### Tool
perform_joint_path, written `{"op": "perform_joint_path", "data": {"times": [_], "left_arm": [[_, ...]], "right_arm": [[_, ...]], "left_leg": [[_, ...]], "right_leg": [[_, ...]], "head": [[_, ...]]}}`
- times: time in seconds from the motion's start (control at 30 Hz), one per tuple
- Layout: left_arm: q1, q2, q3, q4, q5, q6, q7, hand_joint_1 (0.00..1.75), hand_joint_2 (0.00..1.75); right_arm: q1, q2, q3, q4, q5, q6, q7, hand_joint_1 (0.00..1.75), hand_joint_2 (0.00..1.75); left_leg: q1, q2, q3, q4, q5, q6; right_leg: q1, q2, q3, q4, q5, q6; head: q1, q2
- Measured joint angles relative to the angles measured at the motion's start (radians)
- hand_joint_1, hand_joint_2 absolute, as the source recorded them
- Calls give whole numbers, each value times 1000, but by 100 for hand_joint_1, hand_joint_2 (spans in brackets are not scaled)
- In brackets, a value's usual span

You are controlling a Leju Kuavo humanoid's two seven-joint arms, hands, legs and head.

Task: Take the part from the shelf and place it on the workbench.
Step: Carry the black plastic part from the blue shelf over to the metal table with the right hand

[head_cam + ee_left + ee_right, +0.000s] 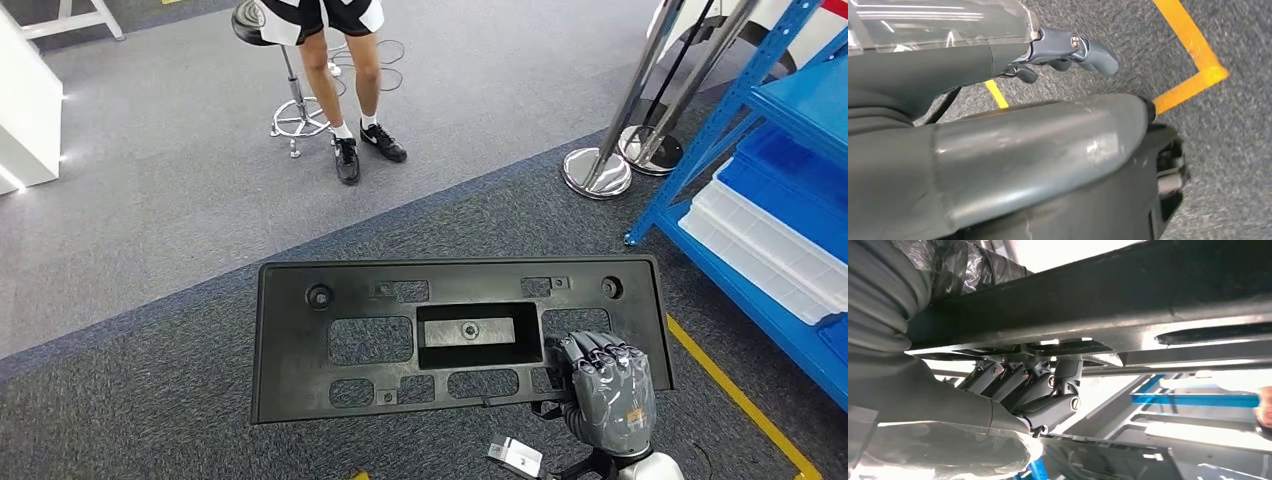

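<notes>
Operator: Status of right hand (605, 388)?

Technician: Grasping the part (400, 340) near its right end, fingers (1038, 385) reaching over the panel's upper face and hooking into an opening. Probably gripping through the cut-out because the plain outer edge is offering little to hold.

Operator: Position of part?

Technician: Hanging roughly level over the grey carpet (150, 400), off the blue shelf (719, 120), long side running across the body. Likely being kept flat so the unsupported left end is not sagging or swinging; a one-sided grip is risking tilt there.

Operator: Left hand (1068, 47)?

Technician: Hanging released beside the body above the floor, holding nothing, fingers loosely bent.

Operator: Containers?

Technician: Sitting on the shelf's lower level, pale trays (770, 250) stacked flat; contents too indistinct to tell. Lying in the middle of the part, a rectangular recess (466, 335), holding only a small round boss at its centre.

Operator: Stage of task?

Technician: Judging as mid-carry: taking from shelf done, placing on workbench not yet done. Advising steady travel, keeping the panel level and passing well apart from the shelf upright
</notes>
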State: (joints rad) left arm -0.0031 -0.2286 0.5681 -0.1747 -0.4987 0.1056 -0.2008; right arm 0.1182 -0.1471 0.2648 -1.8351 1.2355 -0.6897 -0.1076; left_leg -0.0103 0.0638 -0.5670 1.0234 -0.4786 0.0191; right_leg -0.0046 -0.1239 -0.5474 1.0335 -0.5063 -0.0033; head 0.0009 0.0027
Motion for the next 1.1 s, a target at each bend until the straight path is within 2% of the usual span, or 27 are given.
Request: {"op": "perform_joint_path", "data": {"times": [0.03, 0.07, 0.1, 0.13, 0.2, 0.23, 0.27, 0.3, 0.33, 0.37, 0.4, 0.47, 0.5, 0.53, 0.57, 0.6, 0.63, 0.7, 0.77, 0.8, 0.83, 0.87, 0.9, 0.97, 1.0, 1.07, 1.1], "left_arm": [[1, 0, 2, 0, 0, 0, 0, 0, 0], [3, -1, 3, 0, 1, 0, 0, 0, 0], [3, -2, 4, 0, 1, 0, 0, 0, 0], [2, -3, 5, -1, 1, 0, 0, 0, 0], [1, -4, 5, -2, 1, 0, 0, 0, 0], [1, -4, 5, -2, 1, 0, 0, 0, 0], [1, -4, 6, -2, 1, 0, 0, 0, 0], [1, -4, 6, -2, 1, -1, 0, 0, 0], [1, -4, 6, -2, 0, -1, 1, 0, 0], [1, -4, 6, -2, -3, -1, 4, 0, 0], [0, -4, 7, -2, -6, -1, 7, 0, 0], [-1, -4, 7, -2, -14, 0, 13, 0, 0], [-1, -4, 7, -2, -16, 1, 12, 0, 0], [0, -4, 7, -2, -18, 1, 8, 0, 0], [1, -4, 7, -3, -18, 1, 5, 0, 0], [2, -4, 7, -3, -20, 1, 3, 0, 0], [1, -4, 7, -3, -22, 1, 3, 0, 0], [-1, -4, 7, -3, -29, 0, 4, 0, 0], [-1, -4, 6, -3, -36, -1, 5, 0, 0], [0, -4, 6, -3, -37, -2, 4, 0, 0], [0, -4, 6, -3, -36, -2, 3, 0, 0], [1, -4, 6, -3, -35, -2, 1, 0, 0], [1, -4, 6, -3, -33, -2, -2, 0, 0], [-1, -4, 6, -3, -32, -4, -5, 0, 0], [0, -4, 6, -3, -32, -5, -6, 0, 0], [2, -4, 6, -4, -32, -6, -5, 0, 0], [3, -5, 6, -4, -31, -6, -5, 0, 0]], "right_arm": [[0, 0, -1, -1, 0, 0, 0, 175, 175], [0, -1, -2, -2, 0, 0, 0, 175, 175], [-1, -2, -2, -3, 0, 0, 0, 175, 175], [0, -3, -3, -4, -1, -1, 0, 175, 175], [3, -5, -5, -6, -2, -2, 0, 175, 175], [4, -6, -6, -6, -3, -2, 0, 175, 175], [6, -6, -6, -6, -3, -2, 0, 175, 175], [7, -7, -7, -6, -3, -2, 0, 175, 175], [7, -9, -7, -6, -3, -2, 0, 175, 175], [7, -10, -7, -6, -3, -2, 1, 175, 175], [8, -12, -8, -6, -3, -2, 2, 175, 175], [14, -14, -10, -9, -8, -2, 4, 175, 175], [17, -15, -12, -10, -15, -3, 5, 175, 175], [19, -16, -14, -12, -23, -3, 5, 175, 175], [18, -17, -15, -12, -31, -3, 4, 175, 175], [16, -19, -16, -12, -36, -3, 4, 175, 175], [15, -20, -18, -13, -37, -3, 4, 175, 175], [14, -21, -19, -16, -34, -4, 5, 175, 175], [14, -22, -20, -17, -29, -4, 8, 175, 175], [14, -22, -20, -17, -27, -4, 9, 175, 175], [13, -22, -20, -17, -27, -4, 10, 175, 175], [12, -22, -20, -17, -27, -4, 12, 175, 175], [10, -22, -20, -17, -27, -4, 13, 175, 175], [7, -24, -20, -17, -27, -4, 16, 175, 175], [6, -25, -20, -17, -27, -4, 18, 175, 175], [4, -28, -20, -17, -27, -4, 22, 175, 175], [4, -31, -20, -17, -27, -4, 24, 175, 175]], "left_leg": [[1, -13, -2, -4, 4, 6], [3, -25, 0, -11, 9, 11], [6, -37, 3, -19, 15, 17], [9, -49, 6, -26, 22, 23], [11, -70, 7, -31, 29, 30], [11, -83, 6, -30, 30, 32], [11, -97, 5, -29, 30, 32], [11, -112, 5, -26, 30, 32], [12, -128, 5, -22, 29, 30], [12, -143, 4, -17, 27, 27], [12, -158, 2, -10, 24, 23], [12, -183, -9, 3, 20, 12], [12, -195, -16, 6, 22, 6], [14, -208, -23, 7, 24, 0], [15, -208, -27, 9, 24, -5], [15, -191, -34, 20, 17, -10], [14, -163, -49, 47, -1, -13], [14, -97, -103, 160, -62, -20], [18, -74, -158, 275, -105, -25], [19, -70, -163, 288, -100, -26], [20, -66, -148, 260, -77, -26], [20, -56, -113, 197, -43, -24], [18, -33, -73, 123, -17, -20], [10, -3, -21, 22, 11, -11], [5, 1, -16, 9, 9, -6], [5, -23, -18, 1, 16, 4], [7, -34, -16, -6, 21, 10]], "right_leg": [[0, -10, 3, -3, 1, 5], [-1, -8, 6, -2, -3, 10], [-3, 10, 3, 10, -15, 15], [-5, 39, -8, 41, -39, 19], [-9, 102, -61, 158, -105, 22], [-9, 116, -91, 222, -130, 24], [-10, 121, -112, 262, -137, 26], [-11, 123, -116, 265, -123, 27], [-13, 127, -102, 229, -90, 28], [-17, 139, -74, 164, -49, 28], [-21, 167, -45, 99, -19, 28], [-26, 212, -15, 23, 5, 27], [-24, 219, -14, 17, 1, 25], [-23, 208, -15, 15, 3, 21], [-23, 193, -14, 13, 6, 15], [-24, 180, -12, 9, 8, 8], [-24, 164, -10, 5, 9, 1], [-20, 132, -9, 2, 9, -8], [-15, 97, -9, 2, 8, -12], [-13, 81, -9, 2, 6, -12], [-12, 66, -8, 3, 5, -12], [-12, 52, -5, 3, 3, -10], [-11, 39, -3, 3, 1, -7], [-7, 18, 2, 2, -3, 1], [-6, 8, 4, 1, -3, 6], [-7, -2, 8, -1, -5, 17], [-9, 14, 8, 4, -11, 22]], "head": [[0, 0], [0, 0], [0, 0], [1, 0], [1, 0], [1, 0], [1, 0], [1, 0], [1, 0], [1, 0], [1, 0], [1, 0], [1, 0], [1, 0], [1, 0], [0, 0], [0, 0], [-2, 0], [-2, 0], [-2, 0], [-2, 0], [-2, 0], [-2, 0], [-2, 0], [-2, 0], [-2, 0], [-1, 0]]}}
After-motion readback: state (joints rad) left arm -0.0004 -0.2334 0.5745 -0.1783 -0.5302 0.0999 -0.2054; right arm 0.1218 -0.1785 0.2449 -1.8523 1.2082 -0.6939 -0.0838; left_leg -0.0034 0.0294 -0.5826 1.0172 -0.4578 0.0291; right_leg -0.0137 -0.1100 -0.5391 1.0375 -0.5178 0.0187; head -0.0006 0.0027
